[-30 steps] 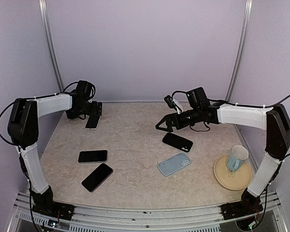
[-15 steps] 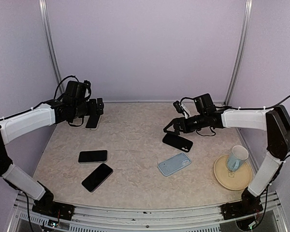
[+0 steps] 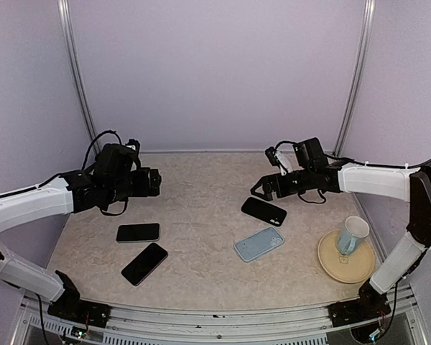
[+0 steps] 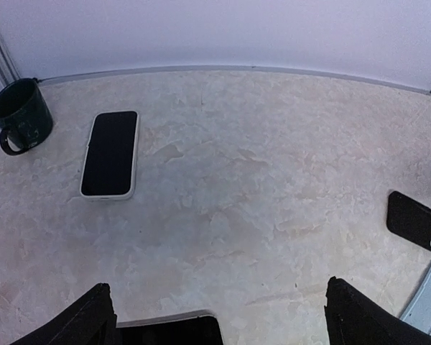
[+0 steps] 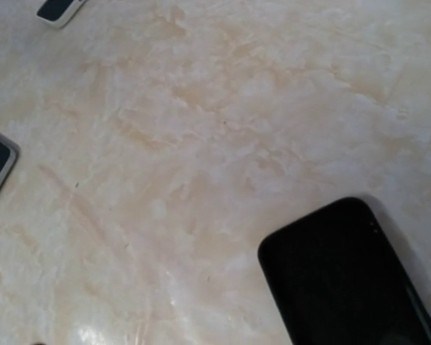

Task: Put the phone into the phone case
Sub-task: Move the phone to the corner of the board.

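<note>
Hovering, left gripper [image 3: 155, 182] and right gripper [image 3: 259, 190] both spread wide, empty. Suggest left takes phone [image 3: 138, 232] at its 6 o'clock, across long edges.

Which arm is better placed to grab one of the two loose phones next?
Left: the left fingers, open, hover by the nearest phone; the right fingers are far off, beside the black case.

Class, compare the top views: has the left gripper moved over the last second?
Yes. The left gripper has swung right and nearer the arm bases, toward the horizontal phone.
</note>
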`<state>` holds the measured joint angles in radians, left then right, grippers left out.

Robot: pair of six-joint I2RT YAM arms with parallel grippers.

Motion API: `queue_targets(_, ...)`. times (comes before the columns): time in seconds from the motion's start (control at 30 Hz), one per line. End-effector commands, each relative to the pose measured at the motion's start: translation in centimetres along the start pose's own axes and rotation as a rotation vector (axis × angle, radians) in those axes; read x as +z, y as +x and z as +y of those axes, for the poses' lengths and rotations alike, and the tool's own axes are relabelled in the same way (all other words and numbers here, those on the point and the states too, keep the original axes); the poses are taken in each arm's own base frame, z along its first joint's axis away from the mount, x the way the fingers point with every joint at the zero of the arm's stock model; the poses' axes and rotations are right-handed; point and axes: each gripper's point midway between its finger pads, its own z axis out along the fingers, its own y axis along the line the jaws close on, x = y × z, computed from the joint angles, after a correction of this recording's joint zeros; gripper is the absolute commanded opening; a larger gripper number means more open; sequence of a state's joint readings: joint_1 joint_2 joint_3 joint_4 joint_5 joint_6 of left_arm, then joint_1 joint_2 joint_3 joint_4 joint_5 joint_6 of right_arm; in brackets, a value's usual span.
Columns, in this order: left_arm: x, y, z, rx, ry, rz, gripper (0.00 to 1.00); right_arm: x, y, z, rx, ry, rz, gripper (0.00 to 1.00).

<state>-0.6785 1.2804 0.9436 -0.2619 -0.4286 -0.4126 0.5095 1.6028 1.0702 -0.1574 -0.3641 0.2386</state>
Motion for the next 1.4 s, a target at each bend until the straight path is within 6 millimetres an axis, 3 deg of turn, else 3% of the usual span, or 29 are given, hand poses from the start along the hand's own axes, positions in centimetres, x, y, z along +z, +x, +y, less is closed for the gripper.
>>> queue_targets(0.0,-0.6,1.8,-0.1,-0.013,-0.018,0.015,0.99,-2.2,-0.8,1.1,-0.038,0.021,-0.025,1.00)
queue_targets(0.2,-3.0,2.3,0.7,-0.032,0.019,0.010,0.99,-2.2,-0.8,3.0,-0.044,0.014,-0.005,1.00)
queue_targets(0.33,-4.2,2.6,2.7,-0.081,-0.044,0.017,0.99,-1.6,-0.6,4.3,-0.107,0.034,0.007,1.00)
queue_targets(0.57,-2.9,7.6,4.6,-0.165,-0.122,0.110,0.99,0.2,0.7,7.5,-0.258,0.053,0.015,1.00)
queue_targets(0.77,-2.5,11.8,2.7,-0.127,0.009,0.130,0.99,1.0,2.0,7.8,-0.294,0.067,0.044,1.00)
queue_targets(0.93,-3.1,14.5,0.4,-0.059,0.134,0.163,0.99,0.8,1.4,8.5,-0.323,0.039,0.037,1.00)
queue_targets(1.07,-3.1,16.8,-0.1,-0.001,0.157,0.229,0.99,0.7,0.9,9.2,-0.332,0.004,0.016,1.00)
queue_targets(1.37,-2.4,21.0,-1.7,0.130,0.159,0.354,0.99,1.2,1.7,10.4,-0.343,-0.078,0.018,1.00)
